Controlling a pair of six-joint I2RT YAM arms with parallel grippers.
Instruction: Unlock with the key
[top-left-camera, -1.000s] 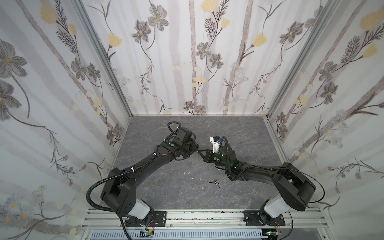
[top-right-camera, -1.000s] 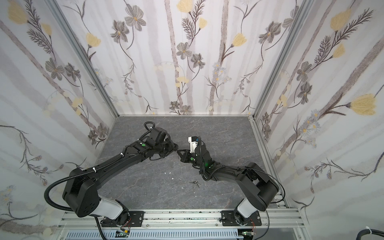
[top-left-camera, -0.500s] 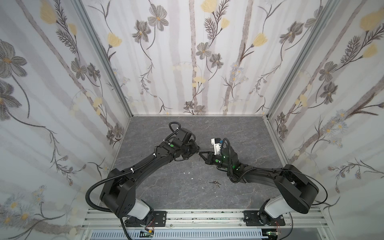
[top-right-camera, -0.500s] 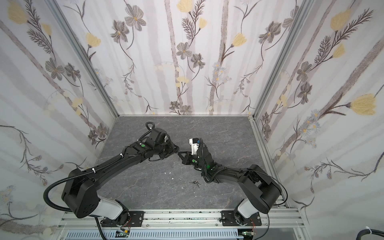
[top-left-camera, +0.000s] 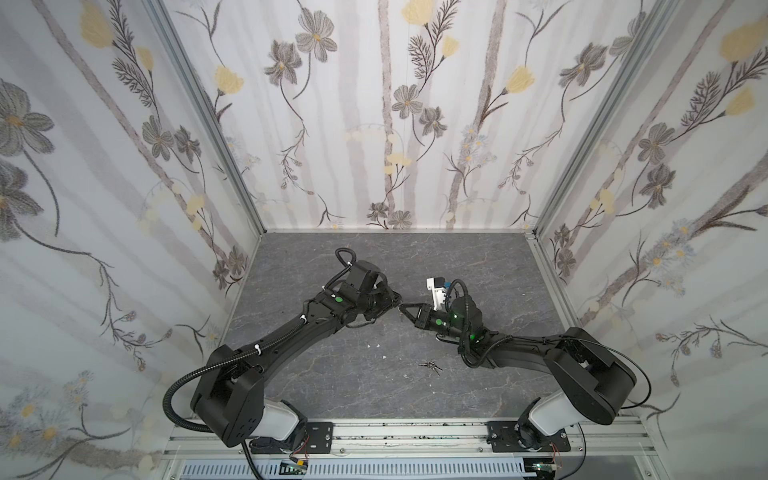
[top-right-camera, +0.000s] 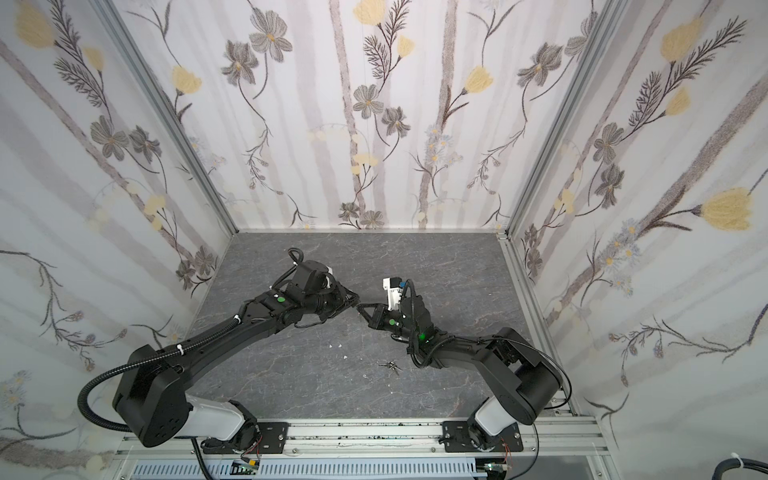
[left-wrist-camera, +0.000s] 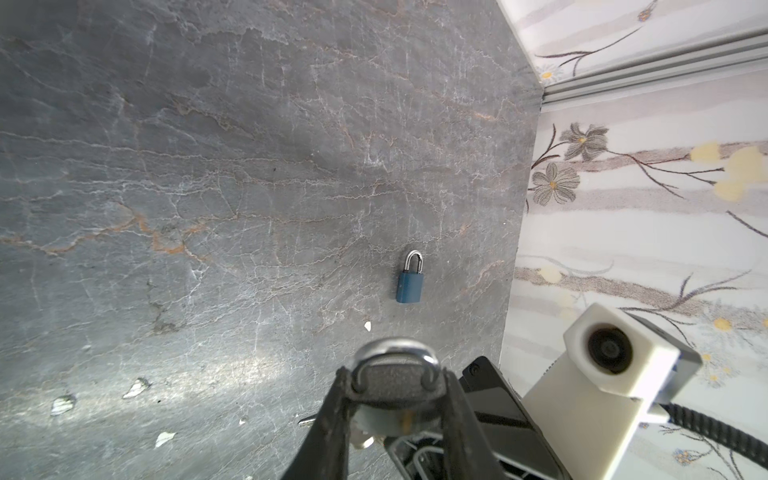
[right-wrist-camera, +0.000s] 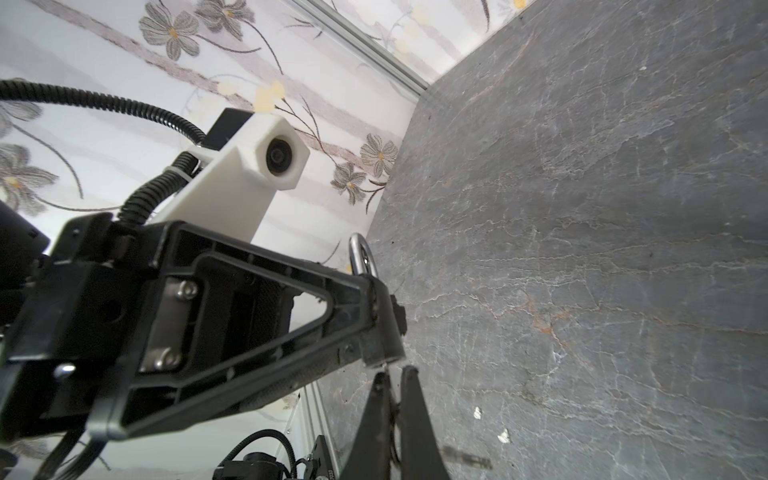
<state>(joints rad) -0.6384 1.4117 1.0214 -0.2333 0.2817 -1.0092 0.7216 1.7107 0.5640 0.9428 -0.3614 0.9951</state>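
My left gripper (left-wrist-camera: 394, 374) is shut on a dark padlock (left-wrist-camera: 390, 384), whose silver shackle points away from the wrist. In the right wrist view the padlock (right-wrist-camera: 380, 328) sits at the tip of the left fingers. My right gripper (right-wrist-camera: 395, 374) is shut on a thin key (right-wrist-camera: 387, 366), and the key's tip touches the padlock's underside. In both top views the left gripper (top-left-camera: 394, 300) (top-right-camera: 352, 299) and the right gripper (top-left-camera: 404, 308) (top-right-camera: 362, 308) meet tip to tip over the middle of the table. How deep the key sits in the padlock is hidden.
A small blue padlock (left-wrist-camera: 410, 279) lies flat on the grey stone table (left-wrist-camera: 208, 166) beyond the held one. A bunch of spare keys (top-left-camera: 431, 366) (top-right-camera: 389, 365) lies in front of the right arm. Small white chips dot the table. Flowered walls (top-left-camera: 395, 124) close in three sides.
The right arm has shifted slightly. Both grippers stay tip to tip, with the padlock and the key still held.
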